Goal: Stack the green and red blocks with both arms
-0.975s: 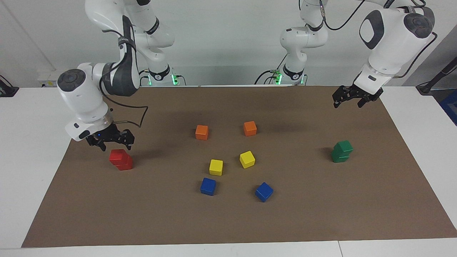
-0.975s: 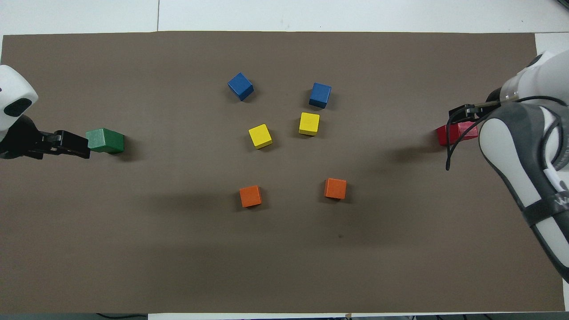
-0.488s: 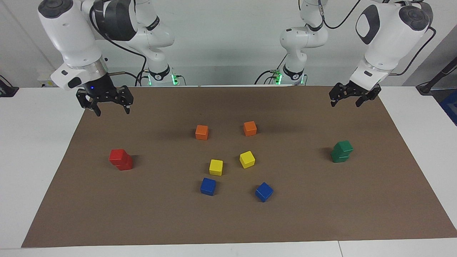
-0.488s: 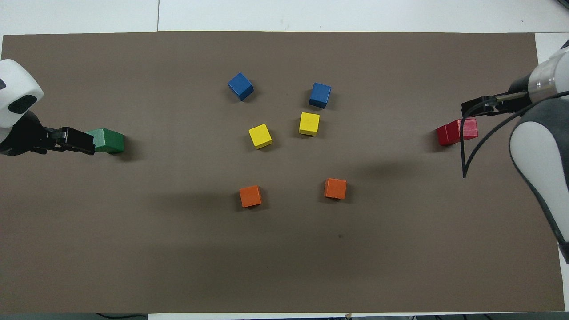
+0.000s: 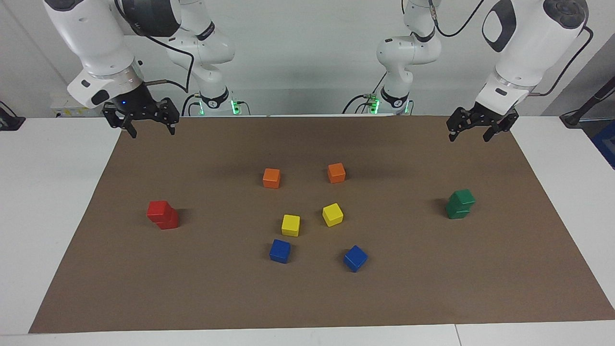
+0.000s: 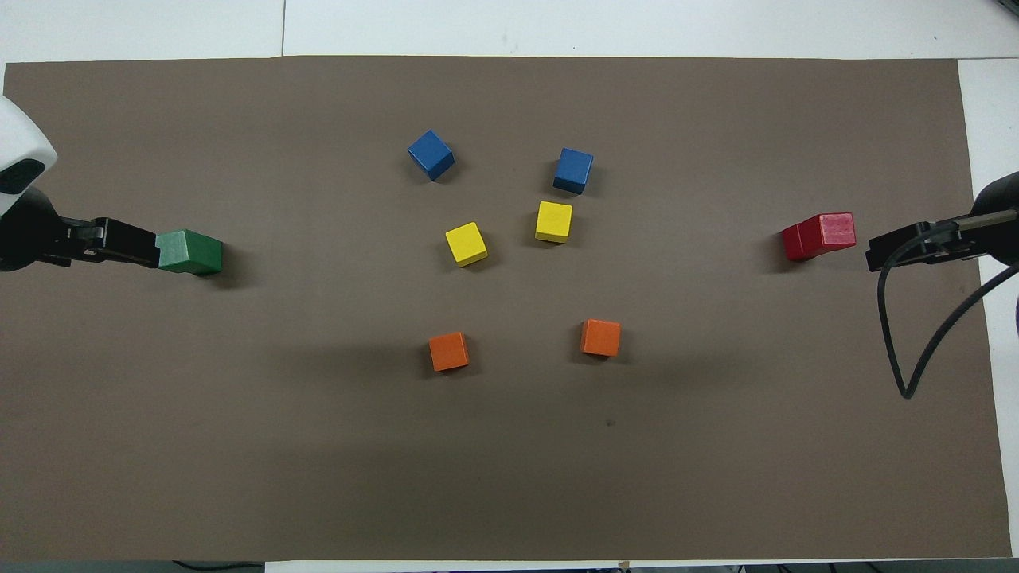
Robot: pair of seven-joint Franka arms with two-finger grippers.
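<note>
Two-arm block stacking, facing and overhead views. The right end effector (image 5: 147, 129) is hanging in the air over the red stack on the brown mat (image 5: 307, 298) at the right arm's end of the table (image 5: 43, 192), its two fingers spread wide apart and gripping nothing. The left end effector (image 5: 472, 130) is hanging over the green stack at the left arm's end, its fingers likewise spread apart and carrying nothing. Neither end effector is touching a block.

The red stack (image 5: 162, 215) is standing on the mat toward the right arm's end: one red cube is sitting on the other, the upper one shifted slightly off square. The green stack (image 5: 460, 203) is standing toward the left arm's end, its upper cube also sitting slightly askew on the lower one. In the overhead view the left end effector's tip is appearing just beside the green stack (image 6: 189, 252), yet the facing view is showing it raised and well apart from it.

Between the two stacks six loose cubes are lying singly on the mat: two orange cubes (image 5: 271, 178) nearest the robots, two yellow cubes (image 5: 290, 225) in the middle, and two blue cubes (image 5: 280, 251) farthest from the robots.
</note>
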